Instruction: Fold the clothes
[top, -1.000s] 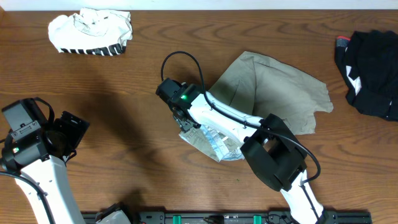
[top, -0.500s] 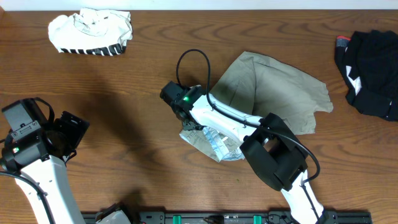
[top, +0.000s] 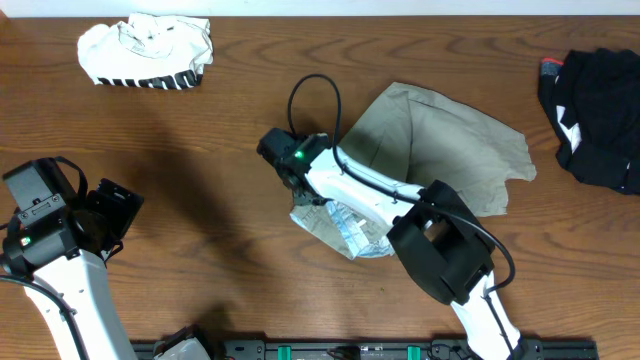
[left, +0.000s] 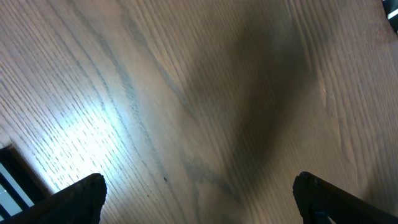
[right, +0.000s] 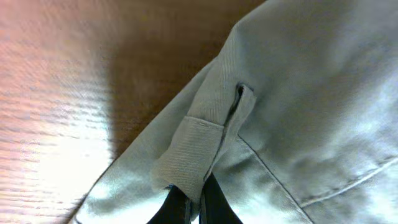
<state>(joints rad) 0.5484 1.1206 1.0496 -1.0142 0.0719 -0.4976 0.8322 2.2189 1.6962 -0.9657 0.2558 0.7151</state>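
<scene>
The right gripper was pinched shut on a fold of the khaki shorts at its fingertips. The left gripper gaped wide, with only the wooden table beneath it.

khaki shorts — rumpled, mid-table

Both arms are built from white tubular links joined by bulky black housings. Just behind the right pincer a small green light is set in a black wrist block, and a thin black cable is looped from it (another run is laid along the white link). The left pincer is fitted with dark, matte, round-edged fingers; the right pincer's are slim and black.
</scene>
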